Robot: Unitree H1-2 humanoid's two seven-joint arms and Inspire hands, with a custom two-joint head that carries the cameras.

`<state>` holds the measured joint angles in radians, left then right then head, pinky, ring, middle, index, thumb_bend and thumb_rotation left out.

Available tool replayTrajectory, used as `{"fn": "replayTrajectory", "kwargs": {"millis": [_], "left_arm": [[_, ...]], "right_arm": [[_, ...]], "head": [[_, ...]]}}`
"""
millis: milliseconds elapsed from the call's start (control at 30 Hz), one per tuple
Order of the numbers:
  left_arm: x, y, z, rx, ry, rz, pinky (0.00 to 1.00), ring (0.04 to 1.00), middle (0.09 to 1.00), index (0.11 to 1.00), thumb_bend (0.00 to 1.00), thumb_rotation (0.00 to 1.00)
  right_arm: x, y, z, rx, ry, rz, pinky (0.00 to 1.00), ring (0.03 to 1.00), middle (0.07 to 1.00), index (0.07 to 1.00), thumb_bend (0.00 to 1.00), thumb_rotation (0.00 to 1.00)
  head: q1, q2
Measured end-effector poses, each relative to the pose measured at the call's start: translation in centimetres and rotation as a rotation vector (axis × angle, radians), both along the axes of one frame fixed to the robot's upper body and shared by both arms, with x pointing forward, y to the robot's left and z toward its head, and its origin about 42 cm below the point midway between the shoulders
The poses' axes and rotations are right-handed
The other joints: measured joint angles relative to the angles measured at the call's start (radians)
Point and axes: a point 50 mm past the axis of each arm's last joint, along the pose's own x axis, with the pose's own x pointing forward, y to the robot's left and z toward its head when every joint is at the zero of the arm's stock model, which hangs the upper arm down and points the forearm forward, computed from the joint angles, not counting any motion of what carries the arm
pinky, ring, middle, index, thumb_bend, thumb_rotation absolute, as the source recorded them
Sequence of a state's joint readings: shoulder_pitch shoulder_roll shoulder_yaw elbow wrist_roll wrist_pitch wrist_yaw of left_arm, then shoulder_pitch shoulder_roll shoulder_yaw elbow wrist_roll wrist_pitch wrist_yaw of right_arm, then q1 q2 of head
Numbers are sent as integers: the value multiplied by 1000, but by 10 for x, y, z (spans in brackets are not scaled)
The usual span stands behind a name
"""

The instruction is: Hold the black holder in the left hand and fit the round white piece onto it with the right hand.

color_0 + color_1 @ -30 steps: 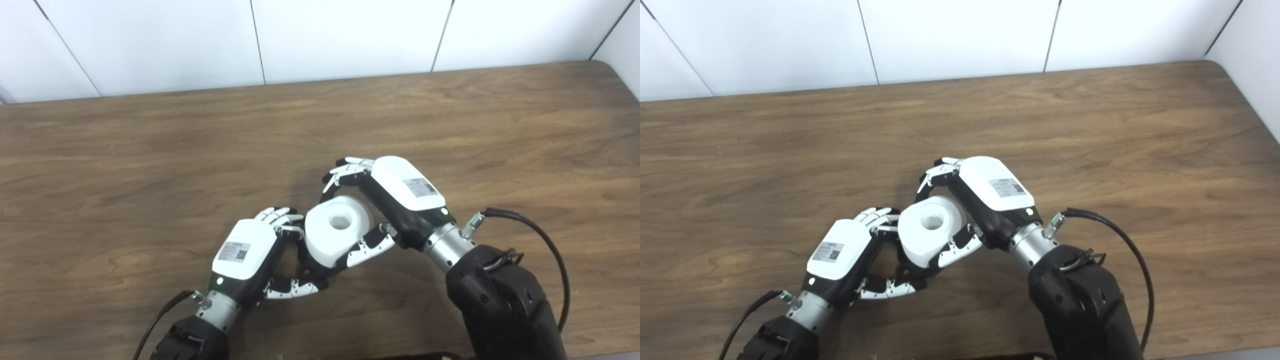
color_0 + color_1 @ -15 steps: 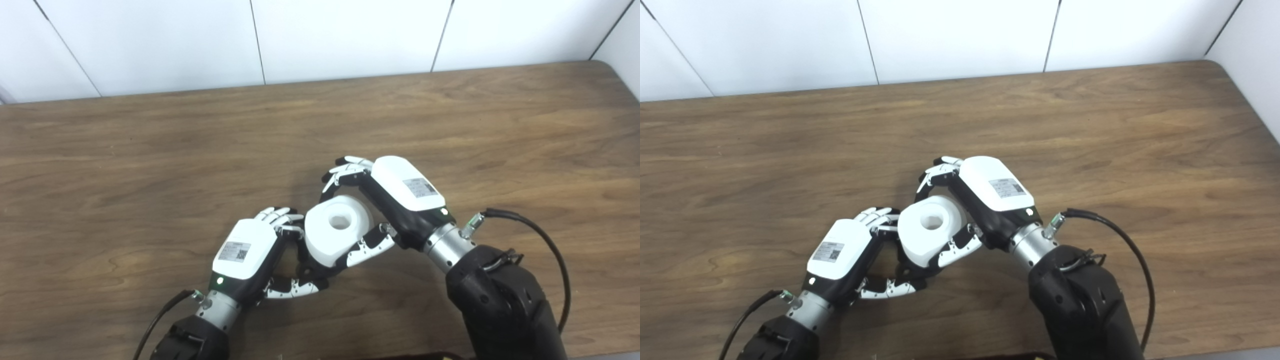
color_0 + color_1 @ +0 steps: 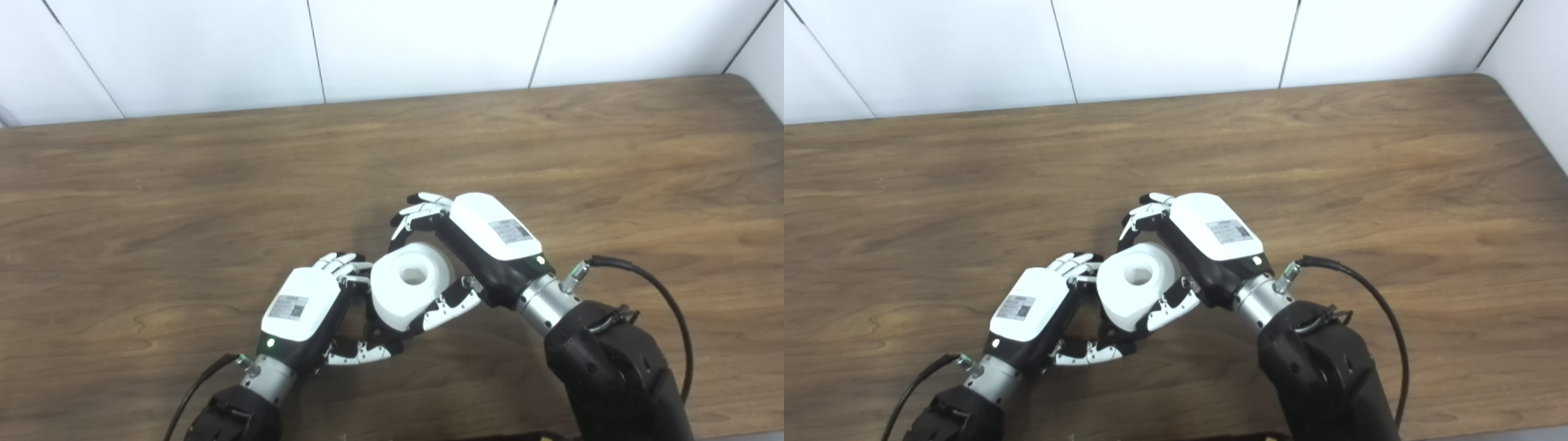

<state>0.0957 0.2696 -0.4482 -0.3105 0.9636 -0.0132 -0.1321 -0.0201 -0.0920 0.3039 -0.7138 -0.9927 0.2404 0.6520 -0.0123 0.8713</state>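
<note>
Right hand (image 3: 471,245) grips the round white piece (image 3: 409,285), near-centre of the wooden table (image 3: 184,184). Left hand (image 3: 306,309) sits just left of it, fingers curled around the black holder (image 3: 375,334), mostly hidden beneath the white piece.

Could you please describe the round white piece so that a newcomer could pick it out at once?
On the wooden table, look near the front edge where both hands meet. The round white piece sits between them, gripped by the right hand: a thick white cylinder with a central hole.
</note>
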Motion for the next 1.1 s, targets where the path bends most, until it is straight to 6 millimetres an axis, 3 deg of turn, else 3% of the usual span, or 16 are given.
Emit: {"fn": "replayTrajectory", "kwargs": {"millis": [1100], "left_arm": [[1, 0, 0, 3, 3, -3, 884, 860, 786, 487, 521, 48]], "right_arm": [[-5, 0, -3, 1, -10, 0, 811, 898, 781, 481, 525, 137]], "head": [[-3, 5]]}}
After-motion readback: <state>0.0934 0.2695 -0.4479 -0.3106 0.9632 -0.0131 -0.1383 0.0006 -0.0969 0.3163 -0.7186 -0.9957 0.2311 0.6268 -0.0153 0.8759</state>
